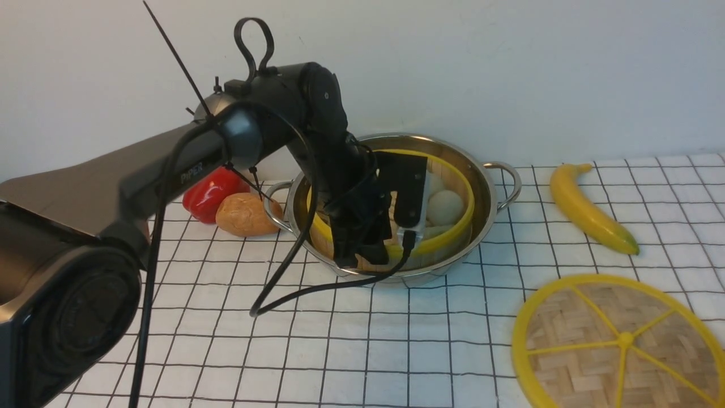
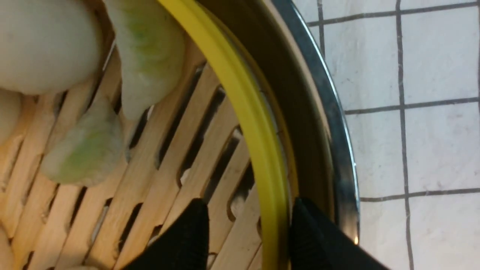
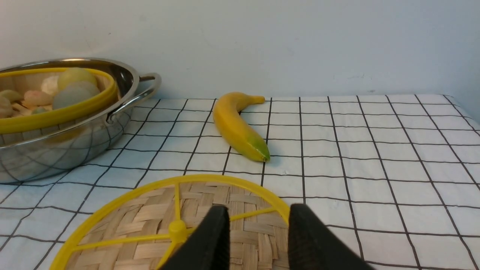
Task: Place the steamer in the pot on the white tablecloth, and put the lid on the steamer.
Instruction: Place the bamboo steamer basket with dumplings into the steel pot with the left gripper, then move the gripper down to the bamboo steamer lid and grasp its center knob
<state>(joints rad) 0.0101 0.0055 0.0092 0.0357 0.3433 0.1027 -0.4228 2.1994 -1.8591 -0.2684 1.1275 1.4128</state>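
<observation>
A steel pot (image 1: 487, 192) sits at the middle of the far edge of the white tablecloth (image 1: 396, 340), and the bamboo steamer (image 1: 453, 229) with its pale buns rests inside it. The left gripper (image 2: 249, 202) reaches into the pot with its fingers apart, straddling the steamer's yellow rim without pinching it. The woven lid (image 1: 566, 334) lies flat at the cloth's near right corner. The right gripper (image 3: 258, 208) waits just short of it with its jaws spread and empty. A banana (image 1: 589, 209) lies near the far right edge, and a red pepper (image 1: 212, 190) and potato (image 1: 243, 214) sit just left of the pot.
</observation>
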